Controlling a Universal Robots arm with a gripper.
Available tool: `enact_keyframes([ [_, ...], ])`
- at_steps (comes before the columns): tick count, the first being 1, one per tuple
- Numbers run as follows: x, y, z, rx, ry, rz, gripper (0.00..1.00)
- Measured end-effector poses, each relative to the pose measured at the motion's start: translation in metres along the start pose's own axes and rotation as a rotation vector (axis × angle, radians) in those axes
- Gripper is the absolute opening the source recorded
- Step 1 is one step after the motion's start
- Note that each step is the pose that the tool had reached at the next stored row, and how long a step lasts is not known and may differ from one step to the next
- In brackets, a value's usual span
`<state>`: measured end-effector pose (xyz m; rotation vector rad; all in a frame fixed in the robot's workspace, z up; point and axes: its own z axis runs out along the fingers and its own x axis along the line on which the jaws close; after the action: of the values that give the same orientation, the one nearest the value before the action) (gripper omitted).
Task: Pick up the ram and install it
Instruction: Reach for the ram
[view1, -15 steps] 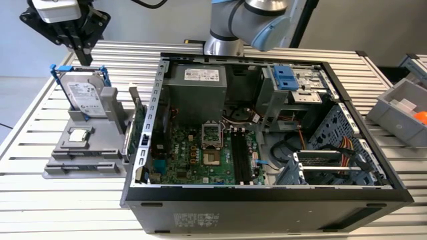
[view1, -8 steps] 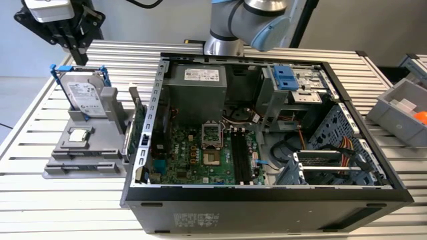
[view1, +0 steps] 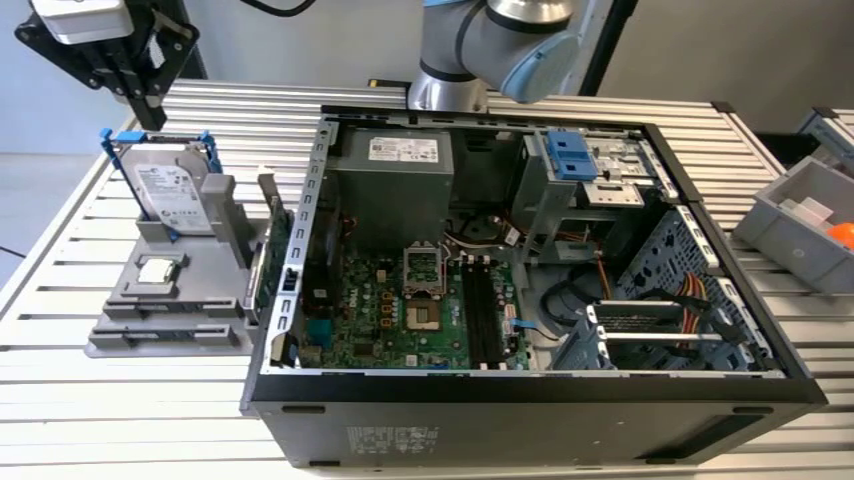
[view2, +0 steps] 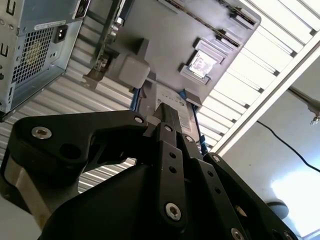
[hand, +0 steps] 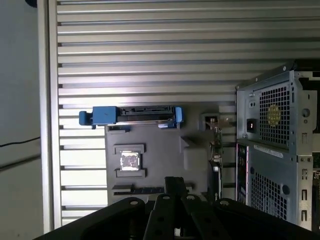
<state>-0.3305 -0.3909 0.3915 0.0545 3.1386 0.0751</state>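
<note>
exterior view: gripper (view1: 144, 108) hangs high over the parts holder (view1: 134, 340), above the holder's end where the hard drive (view1: 171, 195) stands upright in its blue frame. Gripper looks pinched closed, nothing in it. cpu (view1: 158, 268) lies flat mid-holder. green card (view1: 274, 265) stands on edge along the holder's side facing the pc case (view1: 534, 420). Case is open and sits just beside the holder, on the exterior view's right of it, both on the slatted table (view1: 54, 400). black memory slots (view1: 481, 310) are on the board inside the case, well apart from the holder

second wrist view: looks past the gripper (view2: 167, 114) linkages down at the holder. The tip lines up with the hard drive end, with clear air between them. Jaws together, empty

first wrist view: ram (hand: 137, 190) sits on edge in a slot of the holder, at the end opposite the hard drive, with the cpu between the two. Gripper (hand: 173, 184) tip shows just beside the ram's end nearer the case, can't tell any contact. Ram not picked up, not in the case
</note>
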Motion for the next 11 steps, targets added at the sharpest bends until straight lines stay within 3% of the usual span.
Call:
enact_keyframes([
  [11, 0.0079, -0.0003, 0.0002, 0.0000, 0.0002, 0.000, 0.00],
])
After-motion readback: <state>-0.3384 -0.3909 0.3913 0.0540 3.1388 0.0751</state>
